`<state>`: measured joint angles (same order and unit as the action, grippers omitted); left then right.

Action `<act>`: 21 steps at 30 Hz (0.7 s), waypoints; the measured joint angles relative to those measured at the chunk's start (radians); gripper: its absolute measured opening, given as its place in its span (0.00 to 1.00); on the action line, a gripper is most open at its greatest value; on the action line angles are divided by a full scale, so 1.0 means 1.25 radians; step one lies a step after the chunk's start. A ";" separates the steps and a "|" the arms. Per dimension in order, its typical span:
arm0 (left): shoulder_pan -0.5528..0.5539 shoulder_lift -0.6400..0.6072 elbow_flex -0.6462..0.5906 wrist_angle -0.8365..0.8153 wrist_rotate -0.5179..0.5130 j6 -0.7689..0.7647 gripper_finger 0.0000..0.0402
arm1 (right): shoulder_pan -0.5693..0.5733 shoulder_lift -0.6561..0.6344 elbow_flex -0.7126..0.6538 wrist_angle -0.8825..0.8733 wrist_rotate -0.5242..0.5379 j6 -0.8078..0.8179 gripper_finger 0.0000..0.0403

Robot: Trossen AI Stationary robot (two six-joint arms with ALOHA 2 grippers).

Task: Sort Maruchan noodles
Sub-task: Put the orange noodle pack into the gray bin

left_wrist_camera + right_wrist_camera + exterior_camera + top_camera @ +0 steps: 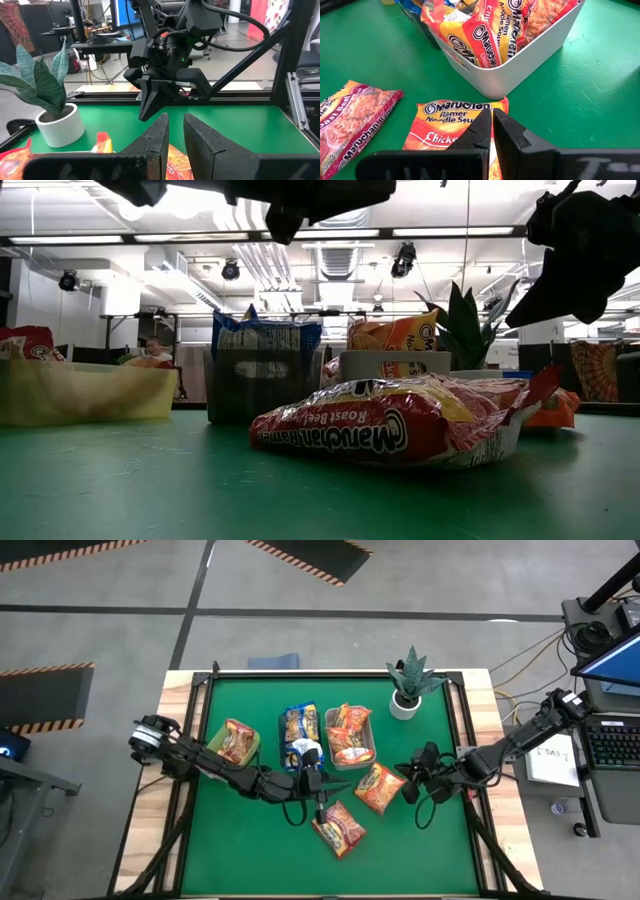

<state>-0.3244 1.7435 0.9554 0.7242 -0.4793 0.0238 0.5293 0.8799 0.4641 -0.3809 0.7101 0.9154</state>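
1. Table (225, 850) had a green mat. In the high view three bins sat in a row just above centre.
2. Green bin (232, 743) was at 9 o'clock of the row, with red packets in it.
3. Dark bin (299, 732) was in the middle, holding blue-and-yellow packets (298, 723).
4. White bin (350, 734) was at 3 o'clock of the row, packed with orange packets (492, 27).
5. Two noodle packets lay loose on the mat. The orange chicken packet (379, 788) lay at 5 o'clock of the white bin, just beside it. The red roast-beef packet (339, 828) lay at 7 o'clock of the chicken one, close to it, whether touching I couldn't tell.
6. Left gripper (318, 783) was over the mat at 6 o'clock of the dark bin, raised off the surface. Fingers (156, 137) were nearly together with a narrow gap, nothing between them.
7. Right gripper (410, 782) hung at 3 o'clock of the chicken packet, above the mat. Fingers (482, 131) were pressed together, empty, pointing over the chicken packet toward the white bin.
8. Potted plant (410, 685) in a white pot stood at 2 o'clock of the white bin, near the table's far edge.
9. Low view showed the roast-beef packet (395, 423) flat on the mat in front, with the bins behind it.
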 joint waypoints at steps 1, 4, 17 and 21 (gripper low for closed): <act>0.001 0.000 0.000 0.001 0.000 -0.004 0.10 | 0.000 0.000 0.000 0.000 0.000 0.000 0.02; 0.005 0.000 0.000 0.001 0.001 -0.011 0.10 | 0.000 0.000 0.000 0.000 0.000 0.000 0.02; 0.009 0.113 0.121 -0.052 0.042 0.041 0.10 | 0.000 0.001 0.000 0.012 -0.008 0.014 0.02; 0.011 0.148 0.206 -0.206 0.040 0.052 0.10 | 0.000 -0.001 0.001 0.022 -0.011 0.070 0.02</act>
<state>-0.3110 1.9286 1.2129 0.4669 -0.4292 0.0890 0.5293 0.8791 0.4649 -0.3531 0.6963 1.0030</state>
